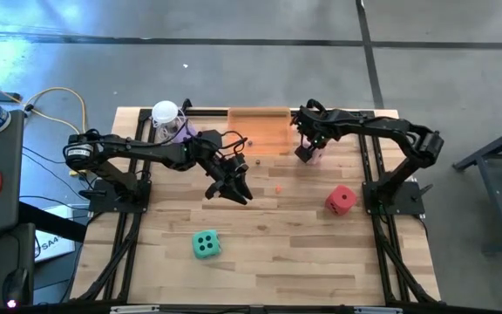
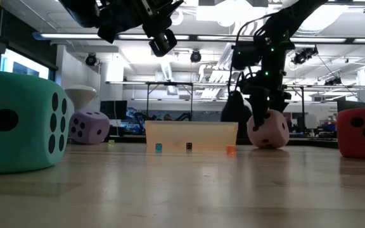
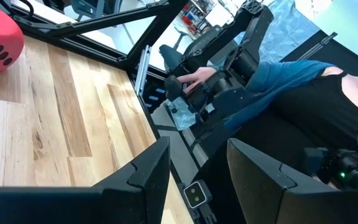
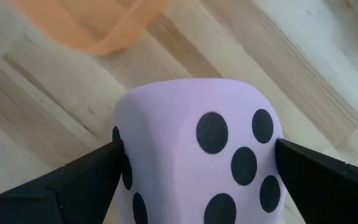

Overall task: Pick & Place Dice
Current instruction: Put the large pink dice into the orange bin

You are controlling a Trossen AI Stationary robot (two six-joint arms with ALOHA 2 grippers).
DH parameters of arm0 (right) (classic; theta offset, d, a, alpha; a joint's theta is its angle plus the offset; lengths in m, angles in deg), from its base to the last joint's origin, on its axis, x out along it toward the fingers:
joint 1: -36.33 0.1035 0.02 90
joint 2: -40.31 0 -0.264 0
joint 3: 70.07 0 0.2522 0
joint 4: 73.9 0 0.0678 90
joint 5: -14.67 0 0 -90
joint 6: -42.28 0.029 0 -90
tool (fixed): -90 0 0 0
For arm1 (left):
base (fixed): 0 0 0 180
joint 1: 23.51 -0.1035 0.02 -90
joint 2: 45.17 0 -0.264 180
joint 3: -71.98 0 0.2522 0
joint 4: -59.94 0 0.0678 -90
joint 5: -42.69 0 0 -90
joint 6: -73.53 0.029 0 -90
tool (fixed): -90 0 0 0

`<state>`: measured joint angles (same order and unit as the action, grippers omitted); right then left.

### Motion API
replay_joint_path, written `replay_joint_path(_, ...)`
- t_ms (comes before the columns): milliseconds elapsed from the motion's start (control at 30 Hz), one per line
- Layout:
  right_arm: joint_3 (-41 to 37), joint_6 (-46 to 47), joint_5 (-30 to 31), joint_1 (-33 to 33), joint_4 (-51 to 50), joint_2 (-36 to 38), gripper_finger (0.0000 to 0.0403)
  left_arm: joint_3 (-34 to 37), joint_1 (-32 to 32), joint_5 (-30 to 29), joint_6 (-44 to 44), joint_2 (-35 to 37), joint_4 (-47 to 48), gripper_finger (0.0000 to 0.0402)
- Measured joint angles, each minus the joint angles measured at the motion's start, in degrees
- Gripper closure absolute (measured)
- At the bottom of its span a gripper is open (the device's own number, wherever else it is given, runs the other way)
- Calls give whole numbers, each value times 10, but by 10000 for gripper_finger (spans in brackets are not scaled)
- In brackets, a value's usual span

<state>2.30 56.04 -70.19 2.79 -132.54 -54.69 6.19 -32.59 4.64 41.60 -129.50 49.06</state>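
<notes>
table [image 1: 268, 253]: pale wood planks, visible grain, low sheen
pink die [image 4: 197, 149]: matt, soft-looking, foam perhaps; flat black pips
red die [image 1: 341, 200]: same matt finish
green-teal die [image 2: 21, 120]: matt, faintly textured skin
tray [image 2: 192, 134]: translucent orange plastic, smooth
right gripper [image 4: 197, 163] fingers [image 4: 79, 180]: dark matt plastic

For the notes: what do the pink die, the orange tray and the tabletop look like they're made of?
Pink die: probably soft foam, with a matte skin, rounded edges and flat printed black pips.
Orange tray: thin translucent plastic; small items behind its wall show through.
Tabletop: wooden planks with visible grain and seams and a light, low-sheen finish.
</notes>
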Motion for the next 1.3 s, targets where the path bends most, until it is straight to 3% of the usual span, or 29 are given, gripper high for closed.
replay_joint_path(567,0,71,-42,-18,4,-1,6,0,0,2,1,0,0,247)
replay_joint_path(700,0,87,-40,-18,3,-1,30,0,0,2,2,0,0,247)
replay_joint_path(867,0,91,-38,-18,1,-1,93,0,0,3,2,0,0,247)
replay_joint_path(1300,-5,72,-12,-10,-17,22,99,0,0,3,2,0,0,247)
